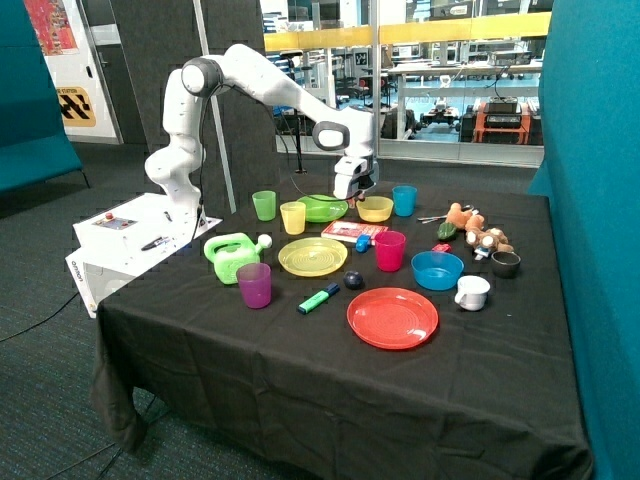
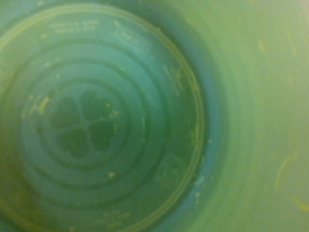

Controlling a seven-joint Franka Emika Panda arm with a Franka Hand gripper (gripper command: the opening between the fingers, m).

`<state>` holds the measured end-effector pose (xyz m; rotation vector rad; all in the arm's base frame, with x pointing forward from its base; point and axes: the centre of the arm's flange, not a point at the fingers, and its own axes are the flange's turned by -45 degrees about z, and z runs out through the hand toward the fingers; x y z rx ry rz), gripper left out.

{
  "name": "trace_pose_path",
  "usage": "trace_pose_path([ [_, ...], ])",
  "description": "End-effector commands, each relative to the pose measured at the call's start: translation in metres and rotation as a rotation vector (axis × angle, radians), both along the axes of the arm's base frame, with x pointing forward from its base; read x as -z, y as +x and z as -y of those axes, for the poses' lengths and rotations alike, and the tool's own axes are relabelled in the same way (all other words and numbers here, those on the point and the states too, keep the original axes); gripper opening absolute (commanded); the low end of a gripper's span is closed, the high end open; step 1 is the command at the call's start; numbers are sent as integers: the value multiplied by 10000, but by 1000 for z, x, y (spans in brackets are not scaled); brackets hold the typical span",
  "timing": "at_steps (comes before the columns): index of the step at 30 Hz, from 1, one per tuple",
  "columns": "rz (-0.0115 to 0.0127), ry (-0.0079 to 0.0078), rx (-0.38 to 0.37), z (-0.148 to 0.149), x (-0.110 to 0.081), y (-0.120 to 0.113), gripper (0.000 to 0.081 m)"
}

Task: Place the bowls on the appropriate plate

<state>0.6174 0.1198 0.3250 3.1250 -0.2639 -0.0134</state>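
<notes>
A flat red plastic plate (image 1: 392,318) fronts the bench; upper centre, the tool (image 1: 362,190), grip unreadable, is at the left rim of the yellow plastic bowl.

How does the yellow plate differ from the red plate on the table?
The yellow plate looks smaller than the red plate. It lies nearer the gripper and the cups, while the red plate lies near the front edge. Both are round, flat and hold no bowl.
</notes>
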Motion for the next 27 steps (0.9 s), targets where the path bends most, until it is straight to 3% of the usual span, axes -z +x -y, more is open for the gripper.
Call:
trace_pose_path([
  [1, 89, 47, -14, 0, 15, -5, 457],
  [21, 89, 48, -243, -9, 32, -9, 456],
  [26, 89, 48, -241, -9, 34, -11, 365],
  [27, 89, 48, -208, -9, 34, -12, 272],
])
